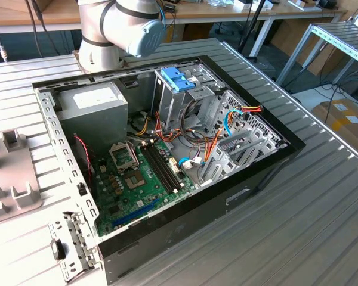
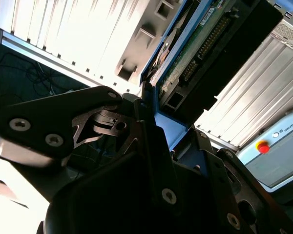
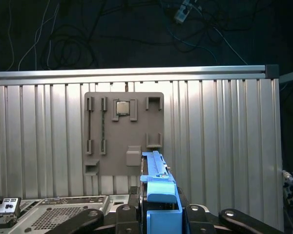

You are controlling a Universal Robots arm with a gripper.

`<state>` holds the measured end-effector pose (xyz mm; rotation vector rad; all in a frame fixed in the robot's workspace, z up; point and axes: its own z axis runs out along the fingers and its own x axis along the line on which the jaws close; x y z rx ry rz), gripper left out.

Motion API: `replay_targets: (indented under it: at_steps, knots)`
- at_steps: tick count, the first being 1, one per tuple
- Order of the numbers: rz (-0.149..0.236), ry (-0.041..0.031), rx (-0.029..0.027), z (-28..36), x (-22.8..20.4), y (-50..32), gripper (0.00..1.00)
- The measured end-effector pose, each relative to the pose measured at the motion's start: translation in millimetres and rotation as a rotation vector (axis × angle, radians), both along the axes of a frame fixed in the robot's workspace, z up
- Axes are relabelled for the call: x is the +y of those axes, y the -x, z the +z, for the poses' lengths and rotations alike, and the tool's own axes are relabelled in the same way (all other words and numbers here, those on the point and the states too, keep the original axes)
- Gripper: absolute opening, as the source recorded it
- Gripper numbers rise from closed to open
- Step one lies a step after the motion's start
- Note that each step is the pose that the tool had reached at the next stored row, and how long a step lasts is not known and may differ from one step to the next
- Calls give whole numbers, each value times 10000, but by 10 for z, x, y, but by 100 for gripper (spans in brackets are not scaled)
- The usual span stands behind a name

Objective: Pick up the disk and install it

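The disk [image 3: 158, 192] is riding clamped in the gripper [image 3: 158, 217], and the hold is looking like the weak spot. The fingers [image 3: 188, 214] are closing only on the blue plastic carrier at 1 end, so the long body is sticking out past the fingertips with nothing under it. A sharp swing could be levering it loose or twisting it between the pads. A skewed disk would risk jamming on the cage [image 1: 188, 98] or snagging the cables [image 1: 213, 138] in the case [image 1: 274, 156].

In the first wrist view it is showing edge-on, a thick blue tab nearest the fingers and a thin blue rail running away from them. In the second wrist view its green circuit board and dark connector are facing the camera, framed in blue.

Beyond the fingertips, well apart, a grey tray [image 3: 124, 146] is lying on the ribbed table [image 3: 224, 136], carrying 1 chip [image 3: 123, 108].
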<state>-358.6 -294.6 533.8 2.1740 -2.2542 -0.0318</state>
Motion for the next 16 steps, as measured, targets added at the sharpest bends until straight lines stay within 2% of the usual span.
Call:
replay_targets:
  at_steps: [16]
  knots:
    - [-1, 1, 0, -6, -4, -90, 37]
